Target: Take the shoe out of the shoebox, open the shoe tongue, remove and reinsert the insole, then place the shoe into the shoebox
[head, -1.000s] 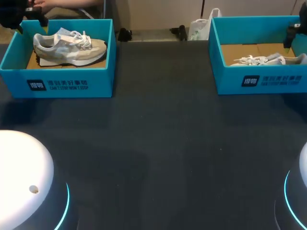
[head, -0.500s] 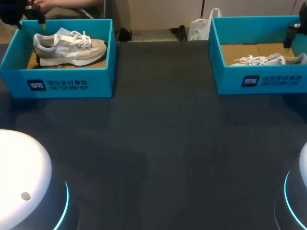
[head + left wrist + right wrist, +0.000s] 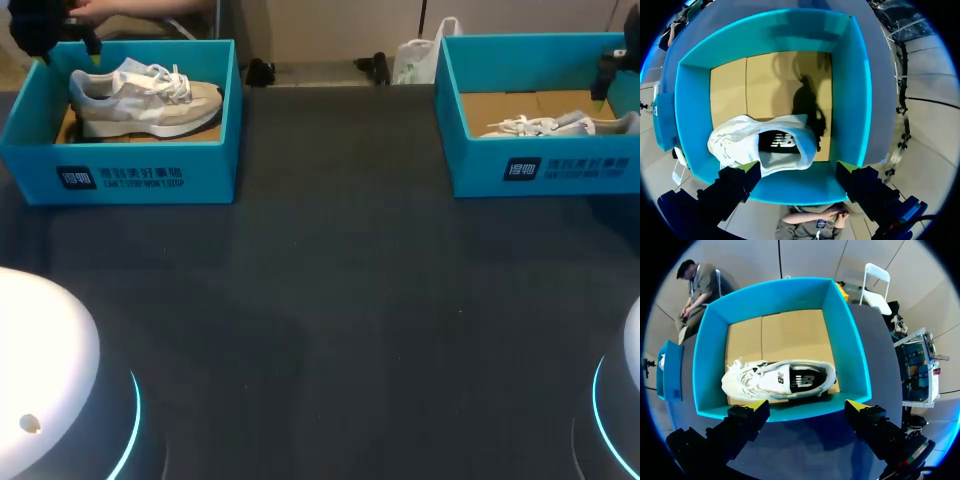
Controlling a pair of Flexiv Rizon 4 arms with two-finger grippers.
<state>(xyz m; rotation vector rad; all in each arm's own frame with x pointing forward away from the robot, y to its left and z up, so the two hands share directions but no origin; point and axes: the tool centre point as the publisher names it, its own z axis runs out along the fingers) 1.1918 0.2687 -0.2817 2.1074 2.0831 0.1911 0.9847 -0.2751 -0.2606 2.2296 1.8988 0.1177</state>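
Left jaws are wide open with nothing in them, looking down into the left shoebox [image 3: 855,100]. The shoe [image 3: 762,145] lies inside, close to the wall nearest the fingertips. Right jaws are just as wide and empty above the right shoebox [image 3: 850,350], with the second shoe [image 3: 780,380] flat on its cardboard floor. Both boxes sit at the far side of the bench [image 3: 330,300].

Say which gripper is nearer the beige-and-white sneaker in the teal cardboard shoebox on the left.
Left. The left gripper hangs above that sneaker, heel end; the right gripper is at the other teal shoebox.
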